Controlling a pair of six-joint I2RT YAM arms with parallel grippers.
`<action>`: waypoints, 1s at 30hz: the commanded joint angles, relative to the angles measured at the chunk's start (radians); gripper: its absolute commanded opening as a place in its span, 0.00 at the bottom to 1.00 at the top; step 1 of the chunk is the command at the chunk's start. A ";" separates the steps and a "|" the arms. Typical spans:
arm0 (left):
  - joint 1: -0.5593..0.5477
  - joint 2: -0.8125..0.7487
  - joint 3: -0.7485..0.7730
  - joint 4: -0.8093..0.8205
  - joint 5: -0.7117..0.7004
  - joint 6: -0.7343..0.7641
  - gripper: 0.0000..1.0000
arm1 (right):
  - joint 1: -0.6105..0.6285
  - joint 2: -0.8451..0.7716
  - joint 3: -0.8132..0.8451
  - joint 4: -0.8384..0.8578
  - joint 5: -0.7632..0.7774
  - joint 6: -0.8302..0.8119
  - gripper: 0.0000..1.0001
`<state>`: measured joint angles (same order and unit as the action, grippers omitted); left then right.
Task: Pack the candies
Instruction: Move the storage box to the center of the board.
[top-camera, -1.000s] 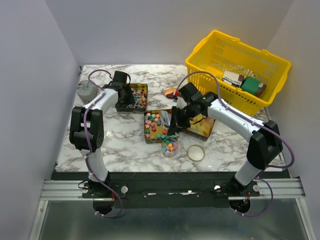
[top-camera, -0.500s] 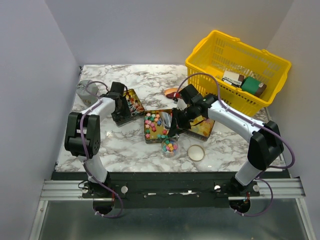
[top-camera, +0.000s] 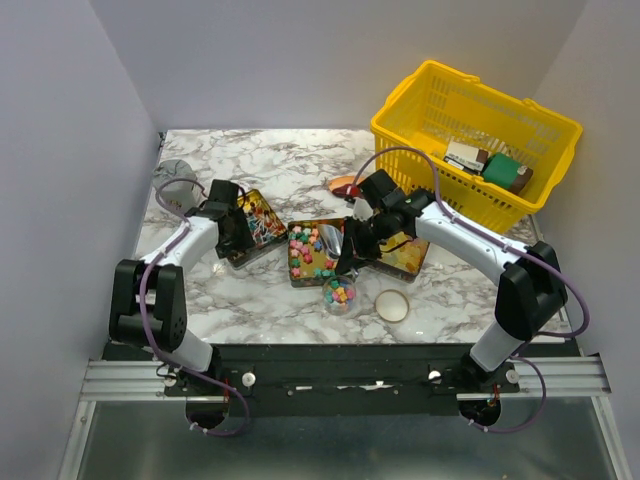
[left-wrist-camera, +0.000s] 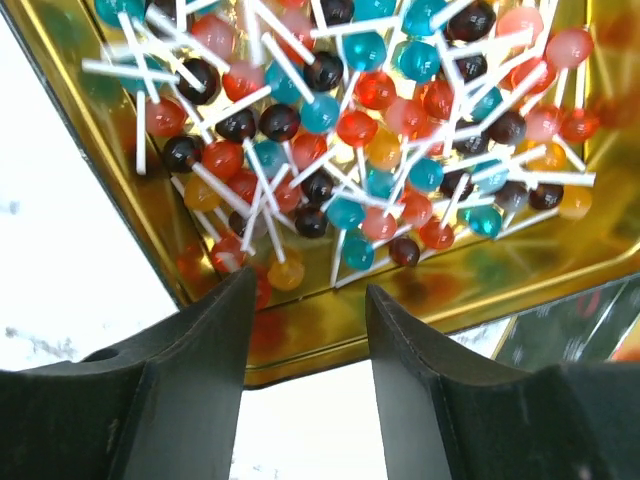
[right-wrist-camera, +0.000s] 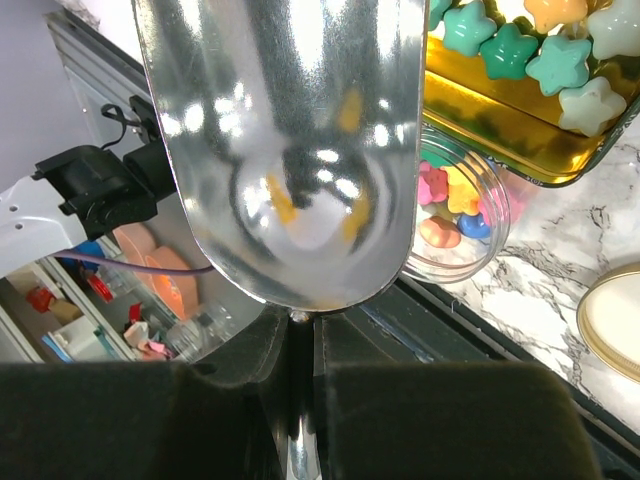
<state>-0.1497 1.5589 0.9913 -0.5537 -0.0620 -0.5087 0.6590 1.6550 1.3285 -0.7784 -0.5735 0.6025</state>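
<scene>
A gold tin (top-camera: 312, 255) in the middle holds pastel star candies (right-wrist-camera: 510, 45). A small clear jar (top-camera: 339, 294) in front of it holds several stars and also shows in the right wrist view (right-wrist-camera: 455, 210). My right gripper (top-camera: 358, 240) (right-wrist-camera: 300, 325) is shut on the handle of an empty metal scoop (right-wrist-camera: 290, 150), held over the tin's near edge and the jar. My left gripper (top-camera: 234, 238) (left-wrist-camera: 305, 300) is open, its fingertips (left-wrist-camera: 225, 310) over the near wall of a gold tin of lollipops (top-camera: 258, 218) (left-wrist-camera: 330, 330). A third tin (top-camera: 405, 255) with yellow-orange pieces lies under my right arm.
A round lid (top-camera: 392, 305) lies right of the jar. A yellow basket (top-camera: 440, 100) with boxed packets stands at the back right. A reddish slab (top-camera: 343, 185) lies behind the tins. A grey object (top-camera: 175, 178) sits at the far left.
My left gripper has come nearer and to the left, and the lollipop tin has slid and turned with it. My right gripper and the scoop have barely moved.
</scene>
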 joint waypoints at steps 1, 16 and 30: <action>0.001 -0.095 -0.092 -0.037 0.060 0.006 0.59 | 0.004 0.012 0.037 -0.010 -0.014 -0.055 0.01; -0.013 -0.309 -0.231 -0.064 0.107 0.002 0.55 | 0.059 0.068 0.110 -0.053 0.012 -0.079 0.01; 0.007 -0.352 -0.100 -0.222 -0.242 -0.079 0.79 | 0.073 0.048 0.100 -0.061 0.029 -0.072 0.01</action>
<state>-0.1581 1.1954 0.8944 -0.6956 -0.1753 -0.5488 0.7258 1.7096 1.4128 -0.8261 -0.5648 0.5404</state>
